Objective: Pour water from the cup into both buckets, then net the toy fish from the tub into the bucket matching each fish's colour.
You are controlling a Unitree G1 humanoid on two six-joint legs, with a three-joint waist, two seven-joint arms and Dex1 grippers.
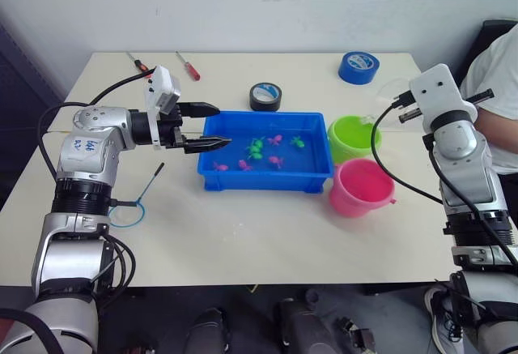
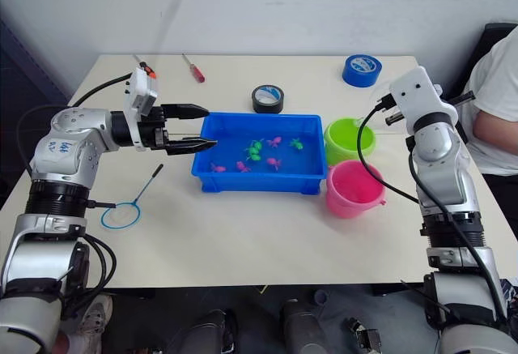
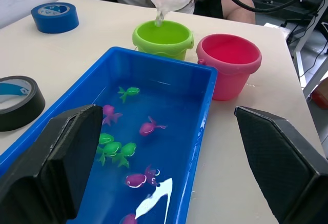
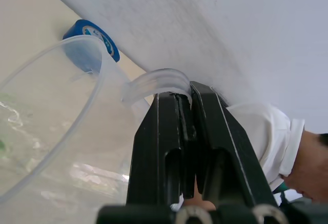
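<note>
The clear cup (image 1: 389, 98) hangs tilted above the lime green bucket (image 1: 351, 137), and a thin stream of water falls from the cup's lip into it. My right gripper (image 4: 188, 95) is shut on the cup's handle. The pink bucket (image 1: 360, 189) stands just in front of the green one, right of the blue tub (image 1: 263, 179). Several tiny magenta fish (image 1: 275, 139) and green fish (image 1: 256, 150) float in the tub's water. At the tub's left end my left gripper (image 1: 223, 125) is held open and empty. The net (image 2: 121, 215) lies on the table below my left arm.
A black tape roll (image 1: 265, 95) lies behind the tub and a blue tape roll (image 1: 358, 67) at the back right. Two red-handled screwdrivers (image 1: 188, 66) rest at the back left. A person in a white shirt (image 1: 502, 87) sits at the table's right side.
</note>
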